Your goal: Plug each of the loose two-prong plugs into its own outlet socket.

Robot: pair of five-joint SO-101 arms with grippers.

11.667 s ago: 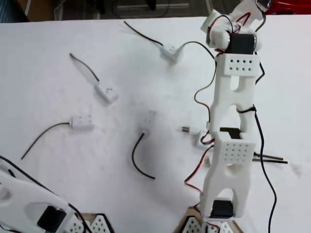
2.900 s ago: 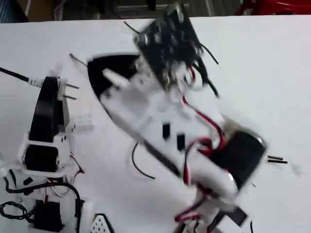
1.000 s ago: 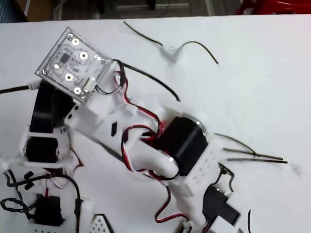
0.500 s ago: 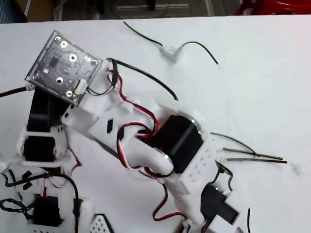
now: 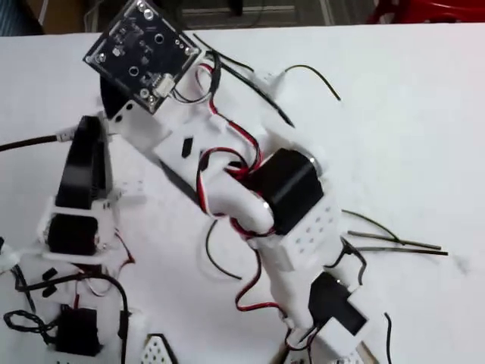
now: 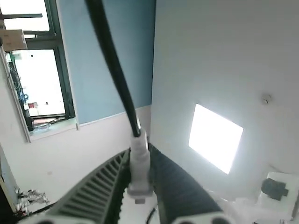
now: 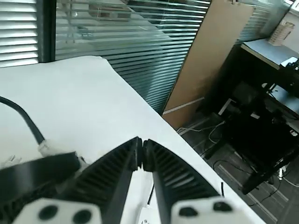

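White table (image 5: 424,114), plug (image 6: 139,169) in left claw (image 6: 139,152)

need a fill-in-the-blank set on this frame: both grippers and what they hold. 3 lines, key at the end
1. The left gripper is shut on a white plug whose cord is ____ in colour.
2. The right gripper has its fingertips touching, with ____ held between them.
3. The table under both arms is ____ in colour.

Missing words: black; nothing; white
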